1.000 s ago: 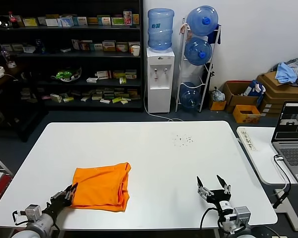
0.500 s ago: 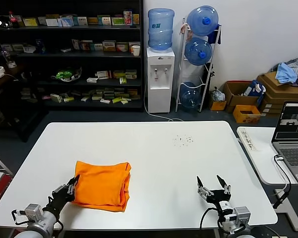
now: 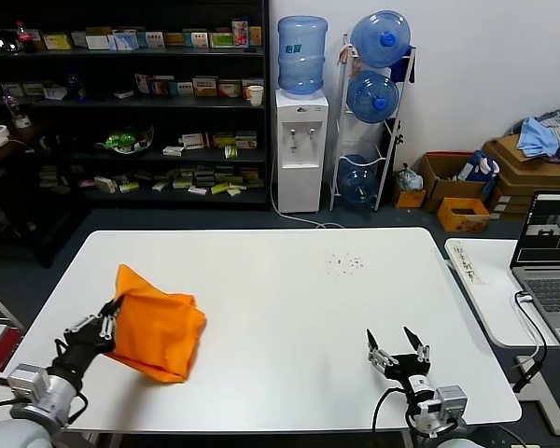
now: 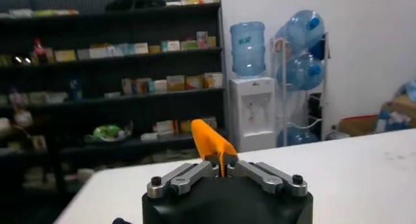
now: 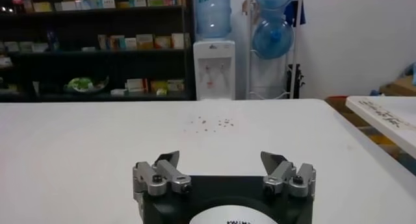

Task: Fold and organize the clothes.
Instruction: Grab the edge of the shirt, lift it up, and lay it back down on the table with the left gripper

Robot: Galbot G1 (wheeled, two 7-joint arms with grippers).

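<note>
Head view: the left gripper (image 3: 107, 322) grips the left edge of the orange T-shirt (image 3: 159, 331), a bundle at the table's (image 3: 355, 308) near left, lifted and shifted left from the flat fold a moment ago.

Left wrist view: jaws clenched on an orange fold (image 4: 211, 144).

Right wrist view: the right gripper (image 5: 224, 170) idles near right, spread and empty.

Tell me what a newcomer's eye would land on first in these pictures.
First the bright orange T-shirt, bunched and lifted at the near left of the white table, pinched in the left tool. Next, the right tool, open and empty near the table's front right. Behind them stand blue water bottles by the back wall.
</note>
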